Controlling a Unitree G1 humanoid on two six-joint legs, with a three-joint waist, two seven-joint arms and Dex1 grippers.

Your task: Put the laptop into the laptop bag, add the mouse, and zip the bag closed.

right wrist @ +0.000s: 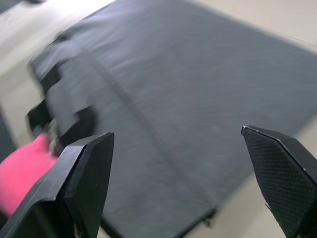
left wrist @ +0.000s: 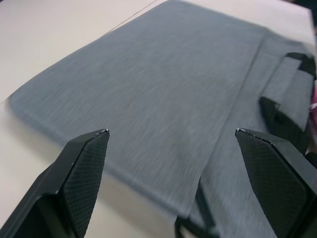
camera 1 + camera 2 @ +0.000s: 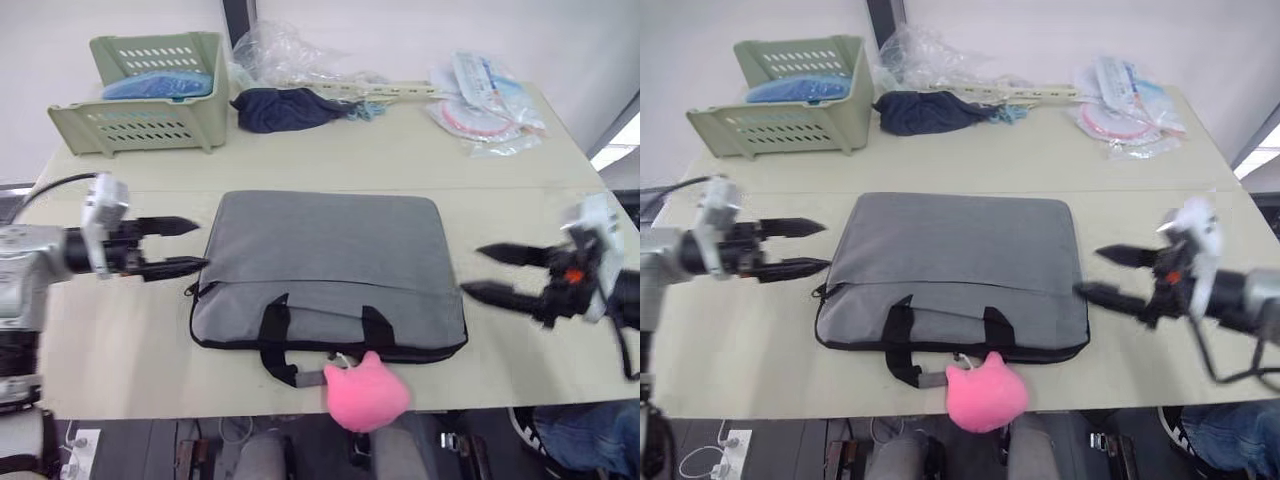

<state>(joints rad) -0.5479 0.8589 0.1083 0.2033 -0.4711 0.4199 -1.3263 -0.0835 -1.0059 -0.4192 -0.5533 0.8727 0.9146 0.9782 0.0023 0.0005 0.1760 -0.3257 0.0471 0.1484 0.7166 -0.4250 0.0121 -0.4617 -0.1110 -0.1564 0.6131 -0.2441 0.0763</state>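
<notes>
Pink plush charm (image 3: 366, 391) dangles off the table edge while both grippers, left (image 3: 190, 246) and right (image 3: 487, 271), flank the flat laptop bag (image 3: 328, 272) with fingers spread and empty, seemingly poised to work it.

Beside the laptop bag (image 3: 325, 270), each hand has two black tapered fingers on a white wrist block: left hand (image 3: 180, 246), cable-fed; right hand (image 3: 497, 272), orange-marked.
</notes>
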